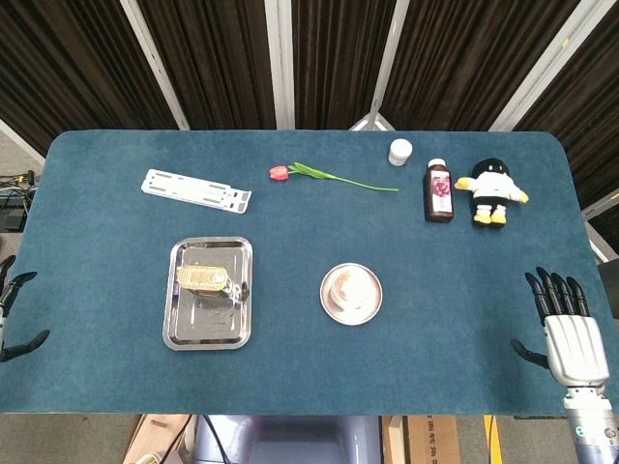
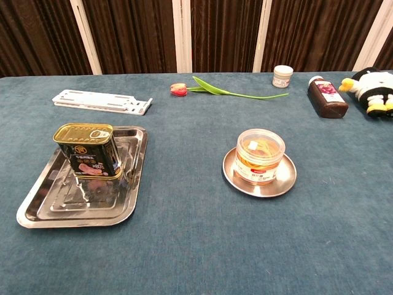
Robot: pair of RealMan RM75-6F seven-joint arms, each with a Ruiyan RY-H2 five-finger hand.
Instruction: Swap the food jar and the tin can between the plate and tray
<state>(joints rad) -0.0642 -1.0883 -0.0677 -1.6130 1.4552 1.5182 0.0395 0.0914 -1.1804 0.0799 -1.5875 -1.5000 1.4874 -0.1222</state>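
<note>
A gold-topped dark tin can (image 2: 88, 150) stands upright on the far part of the steel tray (image 2: 44, 201), also seen from above as the tin can (image 1: 202, 278) on the tray (image 1: 207, 324). A clear food jar (image 2: 260, 156) with orange contents sits on the small round plate (image 2: 288, 178), which in the head view is the jar (image 1: 350, 289) on its plate (image 1: 330, 310). My right hand (image 1: 566, 327) hangs open at the table's right front edge, fingers spread, holding nothing. Only the fingertips of my left hand (image 1: 14, 314) show at the left edge, apart and empty. Neither hand appears in the chest view.
Along the back lie a white plastic bracket (image 1: 197, 189), a tulip (image 1: 324, 175), a small white jar (image 1: 399, 152), a dark bottle (image 1: 439, 191) and a penguin plush toy (image 1: 492, 191). Bare blue cloth lies between tray and plate.
</note>
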